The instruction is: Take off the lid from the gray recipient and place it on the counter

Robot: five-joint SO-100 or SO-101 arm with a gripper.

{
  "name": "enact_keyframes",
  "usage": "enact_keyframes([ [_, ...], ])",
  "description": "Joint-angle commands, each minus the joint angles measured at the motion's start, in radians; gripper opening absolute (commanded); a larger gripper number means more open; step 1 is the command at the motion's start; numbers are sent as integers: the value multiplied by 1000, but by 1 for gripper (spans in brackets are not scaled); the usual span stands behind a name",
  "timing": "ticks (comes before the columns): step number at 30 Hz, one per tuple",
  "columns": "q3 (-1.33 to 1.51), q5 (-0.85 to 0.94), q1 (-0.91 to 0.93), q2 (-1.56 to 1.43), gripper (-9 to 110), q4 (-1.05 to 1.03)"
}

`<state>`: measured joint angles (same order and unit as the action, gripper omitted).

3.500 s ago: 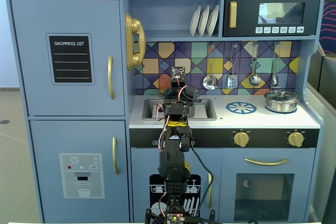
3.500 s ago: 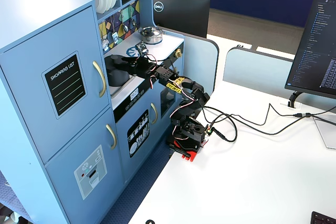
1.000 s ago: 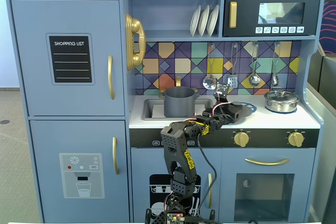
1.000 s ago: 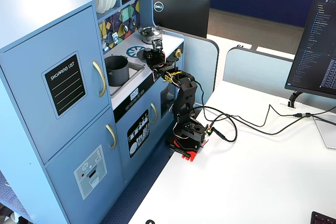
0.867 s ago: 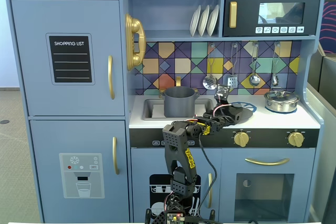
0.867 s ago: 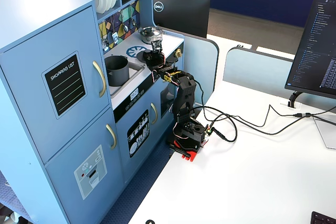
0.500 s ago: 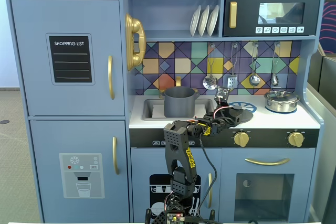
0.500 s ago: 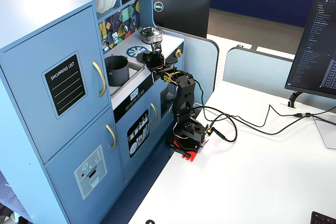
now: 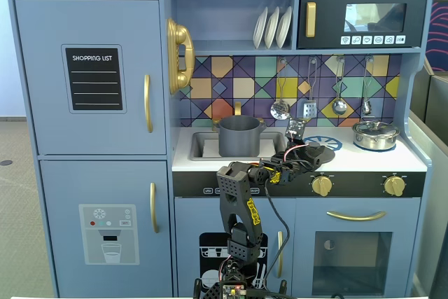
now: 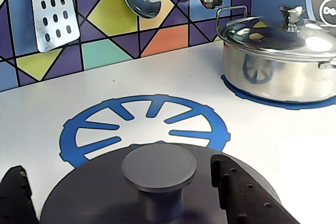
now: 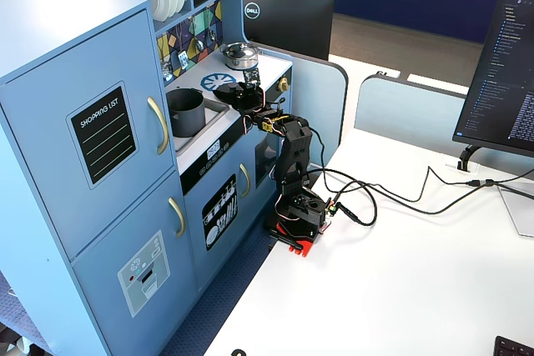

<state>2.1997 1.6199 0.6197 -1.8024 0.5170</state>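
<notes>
Lid point(image 10: 157, 192) sits on the counter, my fingers open around its knob, near the front edge beside the burner ring point(image 10: 144, 124); pot point(image 9: 239, 136) open (backing away next, I judge).

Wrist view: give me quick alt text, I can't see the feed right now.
The dark gray lid fills the bottom edge, its knob between the gripper fingers, on the white counter beside a blue burner ring. A lidded silver pan stands at upper right.

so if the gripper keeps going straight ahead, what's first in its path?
Probably the tiled back wall. The gripper, around the lid, points across the burner ring; the silver pan sits off right. Depth unclear.
</notes>
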Motion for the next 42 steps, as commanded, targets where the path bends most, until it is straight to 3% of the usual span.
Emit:
enact_keyframes([
  [1,-8,-14,28,-35,41,20],
  [12,-29,-2,11,-78,37,37],
  [19,-57,2,-41,-295,34,-26],
  [23,-40,-20,-78,-541,25,-314],
  [28,29,-91,-199,-980,0,-1022],
  [31,81,-141,-314,-1178,0,-1364],
  [36,207,-143,-525,-1308,0,-1671],
  [42,469,-189,-681,-1355,0,-1789],
])
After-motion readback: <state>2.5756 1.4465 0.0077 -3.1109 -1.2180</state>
